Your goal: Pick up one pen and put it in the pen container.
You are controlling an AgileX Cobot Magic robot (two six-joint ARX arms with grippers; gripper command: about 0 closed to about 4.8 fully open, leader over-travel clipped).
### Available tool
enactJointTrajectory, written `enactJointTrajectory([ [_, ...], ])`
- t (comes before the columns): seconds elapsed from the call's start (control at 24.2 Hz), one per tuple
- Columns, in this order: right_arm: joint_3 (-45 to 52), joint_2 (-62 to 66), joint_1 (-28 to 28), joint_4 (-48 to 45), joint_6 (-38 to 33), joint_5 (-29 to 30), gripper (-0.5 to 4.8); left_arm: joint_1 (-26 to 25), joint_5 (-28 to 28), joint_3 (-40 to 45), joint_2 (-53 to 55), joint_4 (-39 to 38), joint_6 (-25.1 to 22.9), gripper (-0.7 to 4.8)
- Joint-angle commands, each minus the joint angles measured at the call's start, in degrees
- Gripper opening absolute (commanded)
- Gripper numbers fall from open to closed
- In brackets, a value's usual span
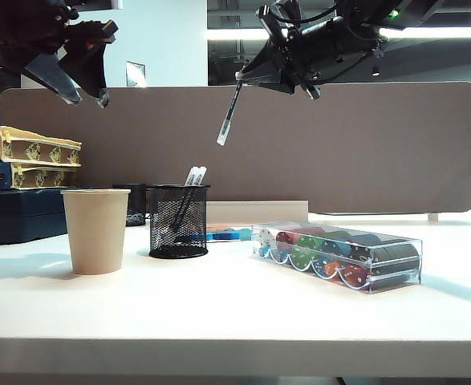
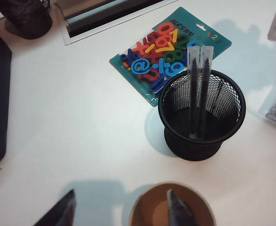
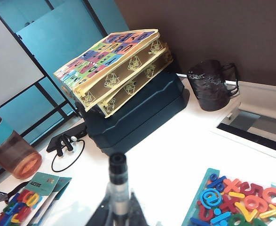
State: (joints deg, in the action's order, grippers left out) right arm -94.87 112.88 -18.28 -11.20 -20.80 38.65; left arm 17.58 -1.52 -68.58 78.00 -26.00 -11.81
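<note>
High above the table in the exterior view, my right gripper (image 1: 249,77) is shut on the pen (image 1: 228,119). The pen is slim and black with a whitish end and hangs slanting down, above and to the right of the pen container (image 1: 178,221). In the right wrist view the pen (image 3: 117,186) sticks out between the shut fingers of the right gripper (image 3: 119,215). The pen container (image 2: 202,113) is a black mesh cup with two white-topped pens (image 2: 198,70) in it. My left gripper (image 1: 89,98) hangs open and empty at the upper left. In its wrist view the left gripper (image 2: 121,214) hovers over a paper cup (image 2: 149,214).
The beige paper cup (image 1: 95,230) stands left of the mesh cup, and a clear box of coloured chips (image 1: 339,255) lies to its right. A pack of coloured letters (image 2: 168,52) lies behind the mesh cup. Stacked boxes (image 3: 123,80) and a black mug (image 3: 212,84) sit at the back left.
</note>
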Motion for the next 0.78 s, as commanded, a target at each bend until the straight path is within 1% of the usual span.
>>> enactJointTrajectory([
  [0.04, -0.35, -0.31, -0.07, -0.59, 2.73, -1.73, 0.18, -0.11, 0.24, -0.13, -0.17, 0.35, -0.22, 2.47],
  [0.21, -1.11, -0.33, 0.15, 0.02, 5.84, -4.52, 0.17, -0.11, 0.24, -0.13, -0.17, 0.33, -0.22, 2.47],
  [0.41, -5.01, -0.31, 0.02, 5.07, 14.08, -7.61, 0.17, -0.11, 0.24, -0.13, -0.17, 0.33, -0.2, 2.47],
  [0.45, -6.45, -0.33, -0.09, 6.32, 16.59, -8.81, 0.18, -0.11, 0.26, -0.13, -0.17, 0.35, -0.2, 2.47],
  [0.62, -8.55, -0.24, -0.46, 7.13, 19.41, -10.1, 0.18, -0.11, 0.24, -0.13, -0.17, 0.35, -0.2, 2.47],
  [0.78, -8.87, -0.22, -2.05, 9.09, 24.3, -10.99, 0.18, -0.11, 0.24, -0.13, -0.17, 0.35, -0.2, 2.47],
])
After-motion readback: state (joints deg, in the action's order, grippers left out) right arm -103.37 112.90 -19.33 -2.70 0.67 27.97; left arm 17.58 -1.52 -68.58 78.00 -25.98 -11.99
